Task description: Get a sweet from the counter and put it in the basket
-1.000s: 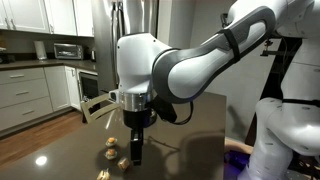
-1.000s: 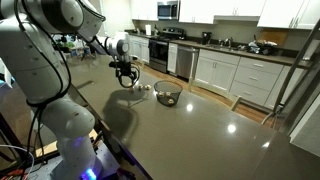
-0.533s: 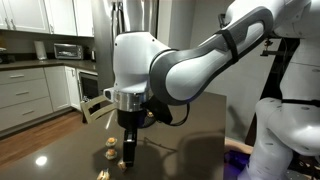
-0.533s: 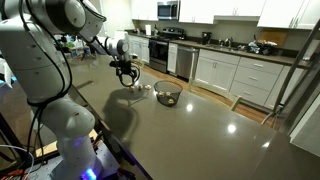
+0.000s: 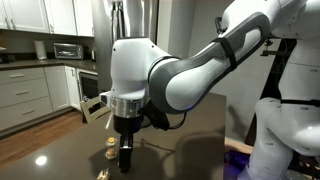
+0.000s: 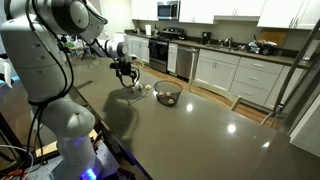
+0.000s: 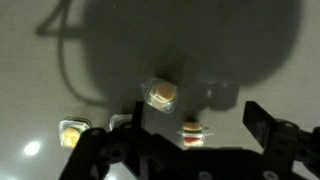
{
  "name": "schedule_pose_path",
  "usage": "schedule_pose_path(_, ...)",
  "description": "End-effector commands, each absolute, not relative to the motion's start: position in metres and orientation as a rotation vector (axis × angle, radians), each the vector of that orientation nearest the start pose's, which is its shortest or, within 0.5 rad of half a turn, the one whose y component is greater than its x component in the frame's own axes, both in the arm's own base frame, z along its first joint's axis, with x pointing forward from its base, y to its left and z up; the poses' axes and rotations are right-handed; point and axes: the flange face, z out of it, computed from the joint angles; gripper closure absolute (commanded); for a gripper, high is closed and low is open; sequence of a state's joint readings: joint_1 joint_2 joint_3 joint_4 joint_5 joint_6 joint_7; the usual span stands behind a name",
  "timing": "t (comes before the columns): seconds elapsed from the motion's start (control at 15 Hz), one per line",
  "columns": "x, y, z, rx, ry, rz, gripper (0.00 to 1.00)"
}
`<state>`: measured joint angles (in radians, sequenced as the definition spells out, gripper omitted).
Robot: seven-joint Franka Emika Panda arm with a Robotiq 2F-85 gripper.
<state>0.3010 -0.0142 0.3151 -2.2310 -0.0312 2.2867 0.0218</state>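
Several gold-yellow wrapped sweets lie on the dark brown counter [image 6: 190,140]. In the wrist view one sweet [image 7: 192,131] lies between my open gripper's [image 7: 195,135] two fingers, another [image 7: 162,93] lies just beyond, and a third [image 7: 71,132] is off to the left. In an exterior view the gripper [image 5: 125,157] points straight down just above the counter [image 5: 200,140], next to a sweet [image 5: 107,150]. The black wire basket [image 6: 167,95] stands on the counter a short way from the gripper [image 6: 127,79]. The gripper holds nothing.
White kitchen cabinets, a stove and a dark worktop run along the far wall [image 6: 240,60]. A toaster oven sits on a side worktop. The robot's white base [image 6: 90,168] stands at the counter's edge.
The gripper has shifted slightly sideways over the sweets. It stays open. The sweets and the basket have not moved.
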Motion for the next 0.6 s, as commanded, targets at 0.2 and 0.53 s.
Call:
schedule_pose_path(0.2,0.435,0.311,0.359,-3.025,-1.014,-0.120,0.00)
schedule_pose_path(0.53,0.437,0.311,0.349,-3.041,-1.048,-0.135,0.26)
